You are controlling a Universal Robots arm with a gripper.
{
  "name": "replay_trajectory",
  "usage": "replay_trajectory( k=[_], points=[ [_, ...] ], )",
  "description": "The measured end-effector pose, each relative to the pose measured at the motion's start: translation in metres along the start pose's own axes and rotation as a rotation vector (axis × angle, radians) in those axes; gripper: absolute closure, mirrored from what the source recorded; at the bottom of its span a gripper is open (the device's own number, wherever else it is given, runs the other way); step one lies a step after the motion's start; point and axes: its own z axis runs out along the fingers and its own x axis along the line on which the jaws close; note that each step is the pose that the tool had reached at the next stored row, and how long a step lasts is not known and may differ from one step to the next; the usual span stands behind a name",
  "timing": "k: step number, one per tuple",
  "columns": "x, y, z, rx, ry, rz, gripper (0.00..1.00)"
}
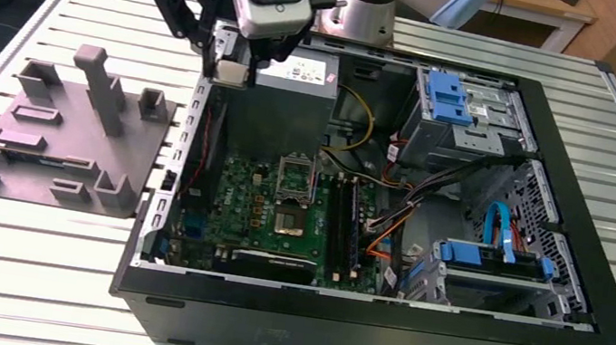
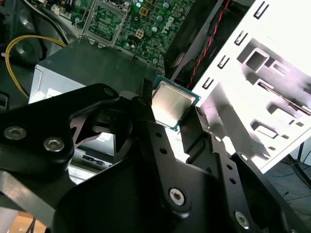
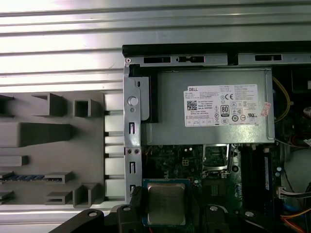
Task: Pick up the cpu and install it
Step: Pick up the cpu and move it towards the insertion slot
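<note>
Silvery square cpu (image 2: 174,103) in black claw (image 2: 171,117)

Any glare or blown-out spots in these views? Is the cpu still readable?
Second wrist view: the holder block is blown out to white, while the cpu lid has a soft sheen and clear edges. First wrist view: glare bands on the table slats, cpu sharp. Exterior view: even light, with the case interior dim.

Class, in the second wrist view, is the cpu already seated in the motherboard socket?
No, the end effector holds the cpu by its edges, apart from the open socket.
</note>
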Motion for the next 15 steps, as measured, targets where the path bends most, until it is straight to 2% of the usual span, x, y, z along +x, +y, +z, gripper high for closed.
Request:
replay_trajectory(
  k=[15],
  points=[
    [-0.0036, -0.0001, -0.0001, 0.0000, 0.0000, 0.000, 0.53]
  ],
)
